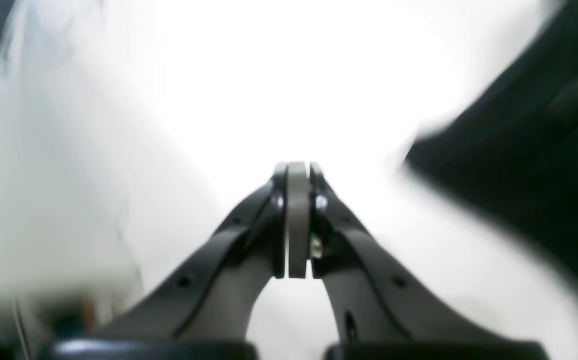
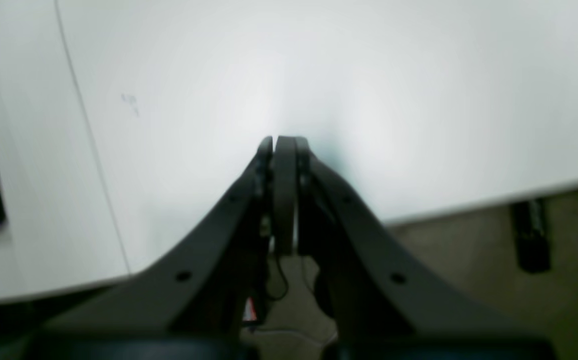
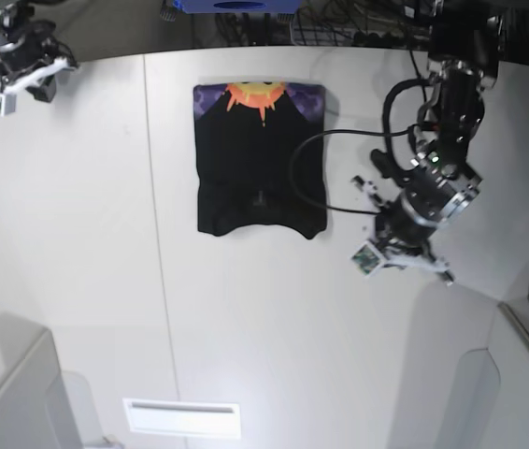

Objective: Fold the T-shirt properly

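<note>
Left gripper point(image 1: 297, 167) pads pressed together; black cloth T-shirt point(image 3: 259, 161) folded, seemingly rectangular.

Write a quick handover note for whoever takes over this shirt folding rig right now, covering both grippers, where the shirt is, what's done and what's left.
Left gripper: shut, holding nothing, over the white table just off the shirt's edge.
Right gripper: shut, empty, moving above the far table corner, well away from the shirt.
T-shirt: lies flat on the table as a compact rectangle, orange sun and purple print showing along its far edge, sleeves tucked out of sight.
Done: the shirt looks folded and released.
Left: probably only a check that the near hem, which curves slightly, lies neat; otherwise retract the arms.
</note>
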Robot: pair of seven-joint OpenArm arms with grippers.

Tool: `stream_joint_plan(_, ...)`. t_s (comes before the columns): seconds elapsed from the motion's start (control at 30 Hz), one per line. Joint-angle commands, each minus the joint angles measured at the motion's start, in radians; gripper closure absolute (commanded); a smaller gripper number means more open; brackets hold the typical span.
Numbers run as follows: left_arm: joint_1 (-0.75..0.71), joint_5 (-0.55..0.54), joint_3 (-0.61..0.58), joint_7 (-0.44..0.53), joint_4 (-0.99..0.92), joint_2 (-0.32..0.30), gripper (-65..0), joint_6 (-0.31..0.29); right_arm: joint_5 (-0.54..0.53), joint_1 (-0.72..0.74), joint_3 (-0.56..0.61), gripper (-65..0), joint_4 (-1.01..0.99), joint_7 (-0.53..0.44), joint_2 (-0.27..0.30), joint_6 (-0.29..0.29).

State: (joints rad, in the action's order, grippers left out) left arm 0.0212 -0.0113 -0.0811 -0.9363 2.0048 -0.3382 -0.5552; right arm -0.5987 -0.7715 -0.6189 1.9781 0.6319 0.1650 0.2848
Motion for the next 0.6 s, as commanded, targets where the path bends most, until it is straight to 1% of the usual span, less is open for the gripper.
stream_joint_plan(0.0,-0.06,-0.046,0.045,0.076,0.02,-0.026,0.0,-0.006,-0.011,-0.046,-0.008,0.0,0.031,-0.013,0.023,0.006)
stream_joint_plan(0.07,-0.226,-0.097,0.14,0.236,0.018,-0.075,0.0,-0.006,-0.011,-0.119,0.001,0.0,0.036,-0.011,0.054,0.006)
stream_joint_plan(0.13,-0.439,-0.129,0.232,0.457,0.014,-0.12,0.0,-0.006,-0.011,-0.191,0.003,0.0,0.036,-0.011,0.078,0.006)
stream_joint_plan(0.2,-0.649,-0.135,0.314,0.652,0.011,-0.132,0.0,-0.006,-0.01,-0.257,0.017,0.0,0.036,-0.011,0.097,0.006)
stream_joint_plan(0.23,-0.754,-0.135,0.35,0.739,0.009,-0.131,0.0,-0.006,-0.01,-0.293,0.032,0.0,0.036,-0.011,0.118,0.006)
stream_joint_plan(0.27,-0.854,-0.135,0.379,0.807,0.006,-0.126,0.0,-0.003,-0.002,-0.332,0.054,0.0,0.034,-0.011,0.14,0.006)
stream_joint_plan(0.3,-0.944,-0.14,0.399,0.85,-0.006,-0.109,0.0,-0.001,0.026,-0.363,0.1,0.0,0.034,-0.011,0.16,0.006)
stream_joint_plan(0.33,-1.012,-0.134,0.412,0.874,-0.019,-0.086,0.0,-0.001,0.075,-0.385,0.167,0.0,0.033,-0.011,0.179,0.006)
stream_joint_plan(0.37,-1.058,-0.128,0.413,0.89,-0.039,-0.06,0.0,-0.001,0.147,-0.394,0.255,0.0,0.025,-0.011,0.195,0.006)
stream_joint_plan(0.43,-1.105,-0.097,0.412,0.899,-0.111,-0.009,0.0,-0.001,0.306,-0.391,0.42,0.0,-0.02,-0.016,0.207,0.006)
stream_joint_plan(0.5,-1.104,-0.032,0.409,0.899,-0.221,0.047,0.0,-0.001,0.464,-0.346,0.587,0.0,-0.107,-0.017,0.199,0.004)
stream_joint_plan(0.53,-1.09,0.01,0.409,0.9,-0.304,0.077,0.0,-0.001,0.526,-0.319,0.664,0.0,-0.179,-0.017,0.181,0.004)
stream_joint_plan(0.57,-1.062,0.049,0.409,0.902,-0.384,0.093,0.0,-0.001,0.552,-0.288,0.721,0.0,-0.244,-0.019,0.163,0.004)
